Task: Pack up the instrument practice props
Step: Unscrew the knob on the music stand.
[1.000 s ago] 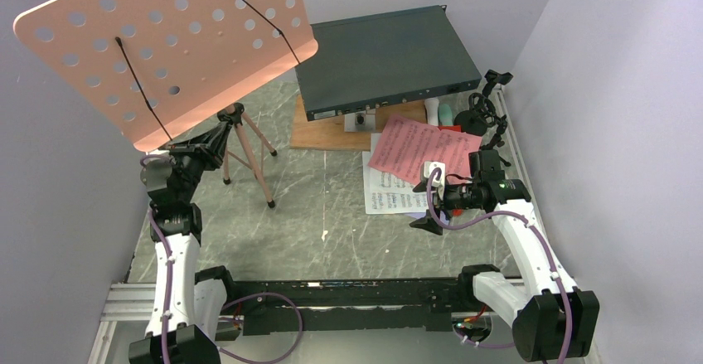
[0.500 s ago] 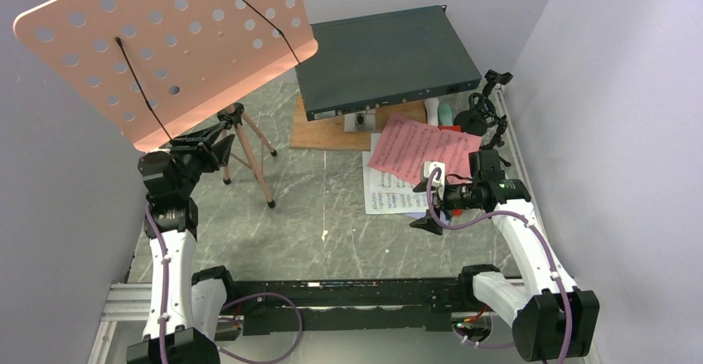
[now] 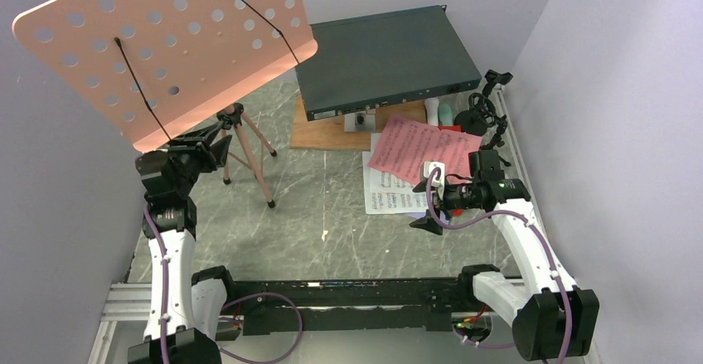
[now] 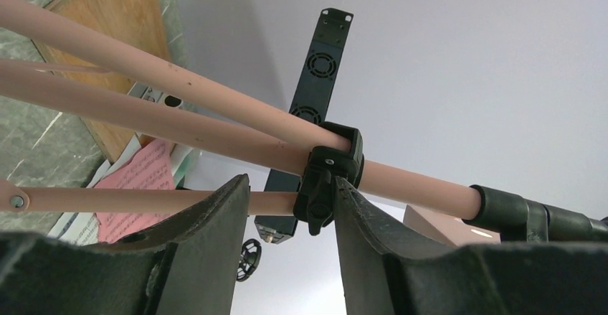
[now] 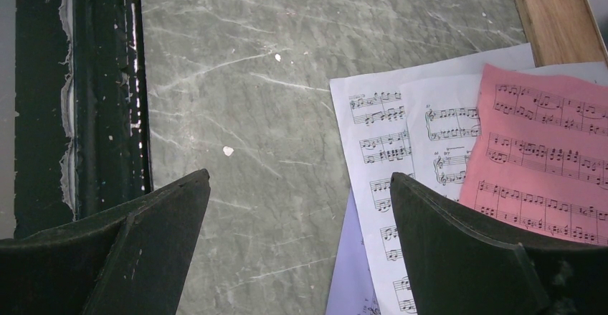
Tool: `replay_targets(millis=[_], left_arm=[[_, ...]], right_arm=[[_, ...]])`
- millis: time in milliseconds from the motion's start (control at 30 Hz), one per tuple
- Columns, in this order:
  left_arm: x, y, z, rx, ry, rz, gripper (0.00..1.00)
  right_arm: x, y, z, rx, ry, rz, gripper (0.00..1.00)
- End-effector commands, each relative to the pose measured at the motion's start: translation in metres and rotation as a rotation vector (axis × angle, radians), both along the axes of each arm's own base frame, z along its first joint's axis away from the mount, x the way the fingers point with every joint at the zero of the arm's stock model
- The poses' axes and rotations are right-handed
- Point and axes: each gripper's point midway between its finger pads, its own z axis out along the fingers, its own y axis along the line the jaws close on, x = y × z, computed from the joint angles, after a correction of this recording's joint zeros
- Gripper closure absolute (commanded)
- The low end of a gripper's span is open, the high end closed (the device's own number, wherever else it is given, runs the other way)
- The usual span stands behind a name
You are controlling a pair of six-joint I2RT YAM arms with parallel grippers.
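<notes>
The salmon-pink music stand [image 3: 166, 49] stands at the back left on its tripod legs [image 3: 249, 152]. My left gripper [image 3: 207, 144] is at the tripod hub, open. In the left wrist view the stand's black clamp knob [image 4: 319, 200] sits just above the gap, by the right finger [image 4: 373, 243], and nothing is pinched. My right gripper [image 3: 431, 202] hangs wide open and empty over the near left edge of the sheet-music pages: red [image 5: 545, 157], white [image 5: 387, 135], lavender [image 5: 351, 272]. A black mic stand [image 3: 481, 115] and small tubes [image 3: 439, 114] sit at the back right.
A dark grey rack box [image 3: 385, 61] rests on a wooden board [image 3: 319, 132] at the back centre. Walls close in on the left, right and back. A black rail [image 5: 100, 92] runs along the near table edge.
My left gripper has opened from shut at the stand's tripod hub and drawn back slightly. The stand and the right arm have not moved.
</notes>
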Motion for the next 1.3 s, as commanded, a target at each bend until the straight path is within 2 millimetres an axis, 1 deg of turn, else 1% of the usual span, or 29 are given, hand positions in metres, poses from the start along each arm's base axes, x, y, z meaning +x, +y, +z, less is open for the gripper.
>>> replay_targets(millis=[0, 133, 300, 367, 467, 567, 633, 700, 767, 967, 1267], left_arm=[[0.0, 0.001, 0.002, -0.03, 0.002, -0.008, 0.48], [0.0, 0.0, 0.005, -0.02, -0.007, -0.013, 0.48], [-0.003, -0.002, -0.009, -0.024, 0.048, -0.018, 0.54], [-0.005, -0.002, -0.014, -0.018, 0.078, -0.015, 0.57], [-0.008, 0.0, -0.021, -0.007, 0.116, -0.004, 0.58], [-0.009, 0.001, -0.025, -0.002, 0.134, 0.003, 0.54], [-0.008, 0.002, -0.023, -0.001, 0.123, 0.006, 0.5], [-0.007, 0.002, -0.02, 0.004, 0.109, 0.007, 0.43], [-0.006, 0.002, -0.017, 0.009, 0.102, 0.008, 0.39], [-0.005, 0.003, -0.016, 0.015, 0.094, 0.009, 0.35], [-0.01, 0.004, -0.029, 0.021, 0.151, 0.015, 0.39]], right_arm=[[-0.001, 0.003, 0.004, 0.022, -0.02, 0.025, 0.0], [-0.001, 0.003, 0.004, 0.02, -0.02, 0.024, 0.0], [-0.002, 0.003, 0.004, 0.021, -0.021, 0.025, 0.0], [-0.002, 0.003, 0.004, 0.021, -0.021, 0.025, 0.0], [-0.002, 0.003, 0.004, 0.021, -0.02, 0.024, 0.0], [-0.002, 0.003, 0.004, 0.021, -0.018, 0.025, 0.0], [-0.002, 0.003, 0.003, 0.021, -0.017, 0.025, 0.0], [-0.002, 0.003, 0.003, 0.021, -0.017, 0.026, 0.0], [-0.002, 0.003, 0.003, 0.021, -0.017, 0.025, 0.0], [-0.002, 0.003, 0.003, 0.02, -0.018, 0.025, 0.0], [-0.002, 0.003, 0.003, 0.02, -0.017, 0.027, 0.0]])
